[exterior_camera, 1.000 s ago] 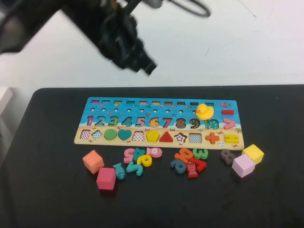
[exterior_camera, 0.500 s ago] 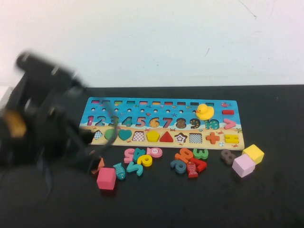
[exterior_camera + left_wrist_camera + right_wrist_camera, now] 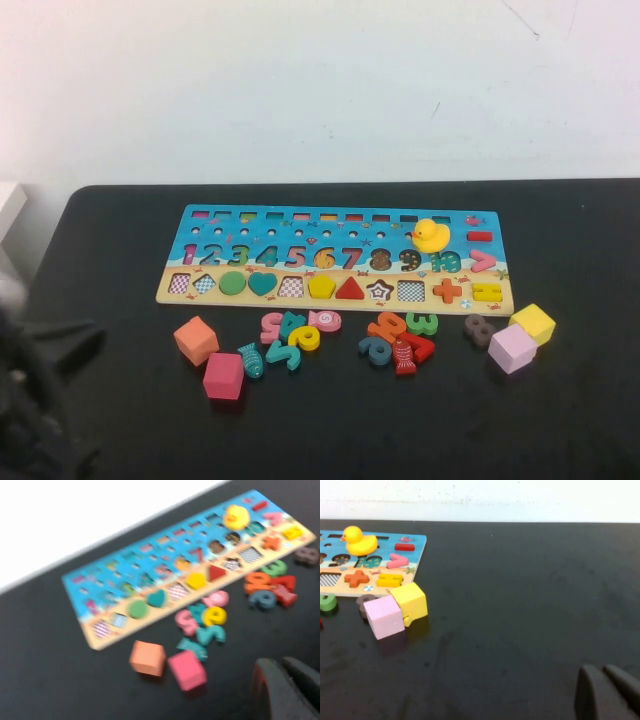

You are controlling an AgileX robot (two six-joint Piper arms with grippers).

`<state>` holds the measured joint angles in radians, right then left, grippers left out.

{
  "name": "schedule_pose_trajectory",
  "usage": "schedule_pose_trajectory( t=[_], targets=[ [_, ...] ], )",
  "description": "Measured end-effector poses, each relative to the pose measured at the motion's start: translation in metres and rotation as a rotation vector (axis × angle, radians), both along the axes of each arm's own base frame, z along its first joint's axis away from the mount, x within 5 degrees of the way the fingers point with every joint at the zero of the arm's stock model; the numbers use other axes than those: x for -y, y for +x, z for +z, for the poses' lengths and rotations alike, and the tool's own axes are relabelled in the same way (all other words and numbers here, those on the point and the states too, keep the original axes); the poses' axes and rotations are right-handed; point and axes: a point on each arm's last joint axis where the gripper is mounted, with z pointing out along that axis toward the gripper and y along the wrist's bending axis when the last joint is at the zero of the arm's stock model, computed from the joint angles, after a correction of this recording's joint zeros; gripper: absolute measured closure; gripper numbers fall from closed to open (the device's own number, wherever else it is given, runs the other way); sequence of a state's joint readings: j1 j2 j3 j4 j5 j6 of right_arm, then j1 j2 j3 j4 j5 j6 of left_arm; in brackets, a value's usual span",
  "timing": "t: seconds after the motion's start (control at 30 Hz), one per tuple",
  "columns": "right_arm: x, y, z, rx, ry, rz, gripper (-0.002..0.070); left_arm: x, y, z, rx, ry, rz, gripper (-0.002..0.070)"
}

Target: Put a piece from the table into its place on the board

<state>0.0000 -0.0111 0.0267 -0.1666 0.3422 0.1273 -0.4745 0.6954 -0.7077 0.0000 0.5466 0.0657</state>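
The piece, a flat yellow pentagon (image 3: 321,287), lies in a shape slot in the sandy lower band of the board (image 3: 300,218), between a checkered slot and a red triangle. The left wrist view shows the pentagon (image 3: 196,581) seated there too. My left arm (image 3: 35,400) is a dark blur low at the table's front left corner, well away from the board. Its gripper (image 3: 281,669) is shut and holds nothing. My right gripper (image 3: 603,672) hovers over bare black table (image 3: 530,590) to the right of the board, shut and empty.
A yellow rubber duck (image 3: 431,235) stands on the board's right end. In front of the board lie an orange cube (image 3: 196,340), a red-pink cube (image 3: 223,376), a yellow cube (image 3: 532,323), a pale pink cube (image 3: 512,348) and several loose numbers and fish (image 3: 395,342).
My left arm has swung from high over the board's back left, down past its left end, to the front left corner. The board and loose pieces have not moved.
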Motion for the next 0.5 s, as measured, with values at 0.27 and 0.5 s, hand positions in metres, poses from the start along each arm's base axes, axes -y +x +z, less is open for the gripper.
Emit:
schedule_pose_trajectory(
  t=[0.27,0.5],
  targets=[
    [0.0,0.0,0.0,0.0,0.0,0.0,0.0657,-0.017,-0.01,0.0,0.027,0.078,0.086,0.0675],
    [0.0,0.0,0.0,0.0,0.0,0.0,0.0657,-0.028,-0.017,-0.043,0.073,0.058,0.148,0.0675]
  ],
)
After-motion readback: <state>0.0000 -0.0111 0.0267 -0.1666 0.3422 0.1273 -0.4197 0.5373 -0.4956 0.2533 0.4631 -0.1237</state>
